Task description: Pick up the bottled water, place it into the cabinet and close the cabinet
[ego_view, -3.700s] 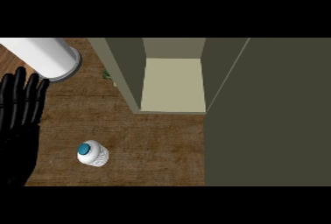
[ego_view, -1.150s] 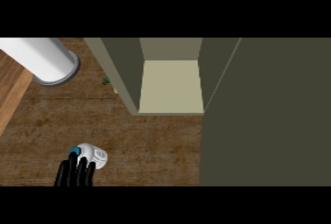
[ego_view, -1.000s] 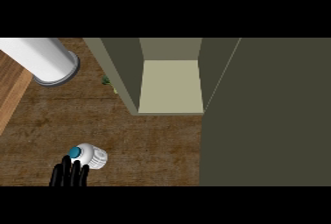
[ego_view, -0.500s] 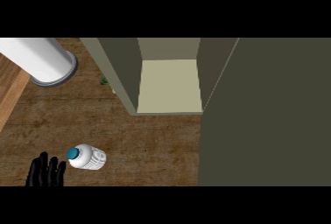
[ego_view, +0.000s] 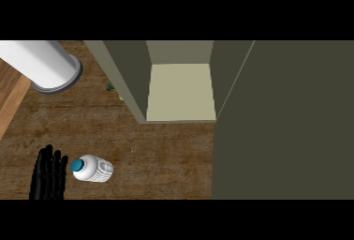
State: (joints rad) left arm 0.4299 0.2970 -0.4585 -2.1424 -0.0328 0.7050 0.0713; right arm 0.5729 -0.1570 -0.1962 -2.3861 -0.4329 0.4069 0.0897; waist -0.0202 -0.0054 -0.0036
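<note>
left hand (ego_view: 48,176) just beside the bottled water (ego_view: 93,169)
its fingers are straight and hold nothing; it should curl them round the side of the bottled water before lifting.

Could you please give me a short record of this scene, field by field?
bottle: standing on the wooden counter, teal cap, outside the cabinet
left hand: fingers straight, close beside the bottle's left, not curled round it
right hand: not in view
cabinet: open, pale shelf showing
white cylinder: upper left
stage: bottle not yet picked up
</note>
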